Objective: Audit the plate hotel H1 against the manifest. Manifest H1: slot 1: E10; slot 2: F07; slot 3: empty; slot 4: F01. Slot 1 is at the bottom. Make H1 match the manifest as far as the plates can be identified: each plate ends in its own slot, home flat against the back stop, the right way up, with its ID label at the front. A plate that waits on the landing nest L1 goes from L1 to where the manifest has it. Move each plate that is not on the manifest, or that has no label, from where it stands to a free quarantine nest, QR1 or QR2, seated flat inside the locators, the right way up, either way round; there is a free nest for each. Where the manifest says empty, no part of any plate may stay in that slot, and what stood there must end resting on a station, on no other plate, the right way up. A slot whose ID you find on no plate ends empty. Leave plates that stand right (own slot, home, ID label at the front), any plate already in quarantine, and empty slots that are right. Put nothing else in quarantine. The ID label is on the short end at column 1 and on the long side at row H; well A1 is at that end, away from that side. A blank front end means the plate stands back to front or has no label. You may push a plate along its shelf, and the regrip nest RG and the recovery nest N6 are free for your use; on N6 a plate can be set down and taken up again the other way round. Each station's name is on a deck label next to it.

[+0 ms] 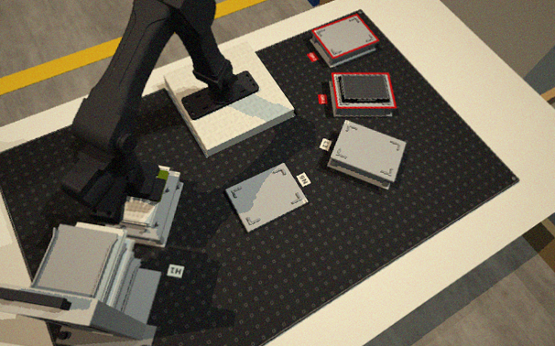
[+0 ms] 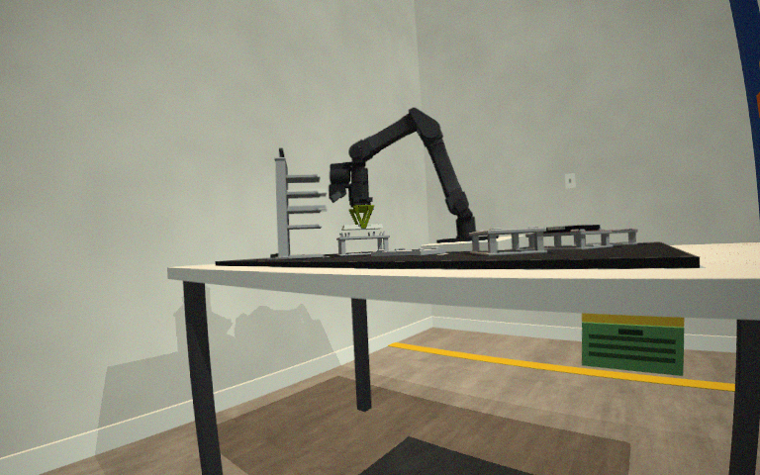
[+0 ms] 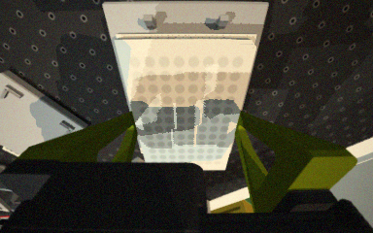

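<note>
A white well plate [image 3: 186, 102] is held in my gripper just above a raised grey nest [image 1: 161, 208] next to the plate hotel H1 [image 1: 81, 272]. My gripper [image 3: 186, 116] points straight down over the plate, and its green fingers press on the two long sides near the middle. The plate also shows in the overhead view [image 1: 140, 209] and in the side view [image 2: 361, 227], under the gripper [image 2: 361, 219]. I see no label on the plate from here. In the side view the hotel [image 2: 294, 201] shows several thin shelves, and I see no plate on them.
A red-framed quarantine nest [image 1: 344, 38] stands empty at the back. The second red-framed nest holds a dark plate [image 1: 364, 91]. The landing nest L1 [image 1: 367, 152] and the nest N6 [image 1: 266, 196] are empty. The arm's base sits on a white block [image 1: 228, 98].
</note>
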Robot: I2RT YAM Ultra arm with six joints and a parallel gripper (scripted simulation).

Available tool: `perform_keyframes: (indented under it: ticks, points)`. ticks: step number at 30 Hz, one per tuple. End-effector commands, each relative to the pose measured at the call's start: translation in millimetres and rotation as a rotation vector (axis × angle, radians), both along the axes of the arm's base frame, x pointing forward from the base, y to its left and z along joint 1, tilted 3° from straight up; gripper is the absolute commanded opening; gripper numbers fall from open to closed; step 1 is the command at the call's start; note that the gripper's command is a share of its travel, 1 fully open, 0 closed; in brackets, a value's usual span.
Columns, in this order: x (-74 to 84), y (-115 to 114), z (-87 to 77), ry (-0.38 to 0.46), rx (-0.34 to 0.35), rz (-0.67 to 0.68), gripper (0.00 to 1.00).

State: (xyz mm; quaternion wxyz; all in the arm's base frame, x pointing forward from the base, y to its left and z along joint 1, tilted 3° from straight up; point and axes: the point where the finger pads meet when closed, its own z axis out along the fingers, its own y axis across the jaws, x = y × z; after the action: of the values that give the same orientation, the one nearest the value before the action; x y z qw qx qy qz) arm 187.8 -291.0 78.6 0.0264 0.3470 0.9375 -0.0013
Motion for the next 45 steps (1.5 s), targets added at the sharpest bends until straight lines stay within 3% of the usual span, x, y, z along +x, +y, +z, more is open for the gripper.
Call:
perform_keyframes:
  ticks: [1,45]
  points:
    - [0.5,-1.5,7.5,-0.006,-0.009,-0.001,0.86]
    - [-1.2,-0.5,45.5,-0.006,-0.009,-0.001,0.86]
